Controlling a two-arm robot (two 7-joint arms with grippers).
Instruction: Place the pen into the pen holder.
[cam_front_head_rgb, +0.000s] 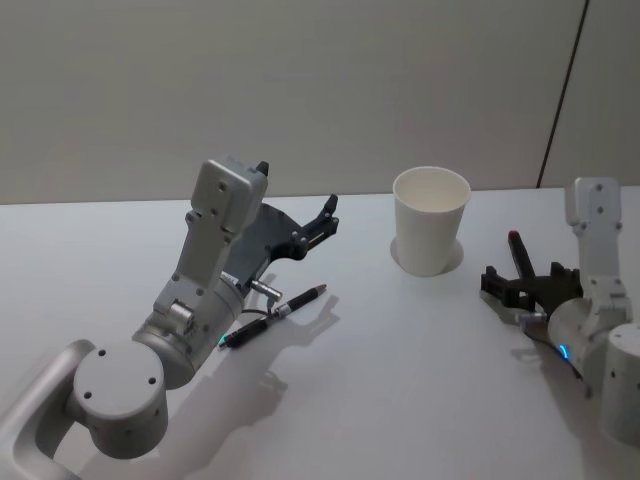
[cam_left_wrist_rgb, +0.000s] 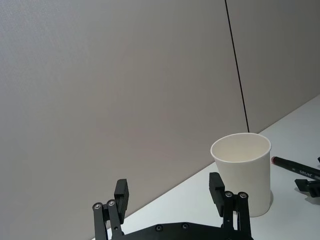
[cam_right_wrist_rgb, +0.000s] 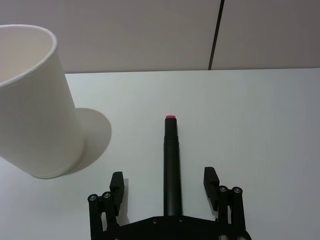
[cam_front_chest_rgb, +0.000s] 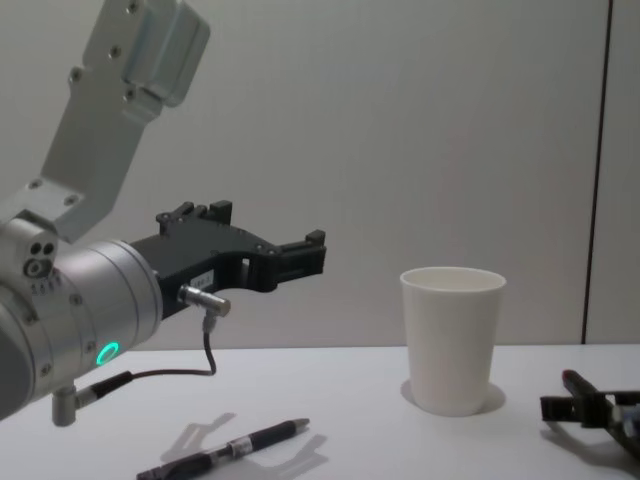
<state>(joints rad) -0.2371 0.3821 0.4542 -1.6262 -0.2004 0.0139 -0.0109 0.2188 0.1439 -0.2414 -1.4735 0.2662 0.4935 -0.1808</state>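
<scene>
Nearest you, left pincer (cam_left_wrist_rgb: 168, 186) hangs, jaws apart, above one pen (cam_front_head_rgb: 280, 312); right pincer (cam_right_wrist_rgb: 164, 175), jaws apart, straddles another pen (cam_right_wrist_rgb: 171, 150), ungripped; pen holder (cam_front_head_rgb: 430, 245) between them looks empty: grasping and placing remain

White print on black pen (cam_left_wrist_rgb: 296, 167) barrel, too small to read
</scene>
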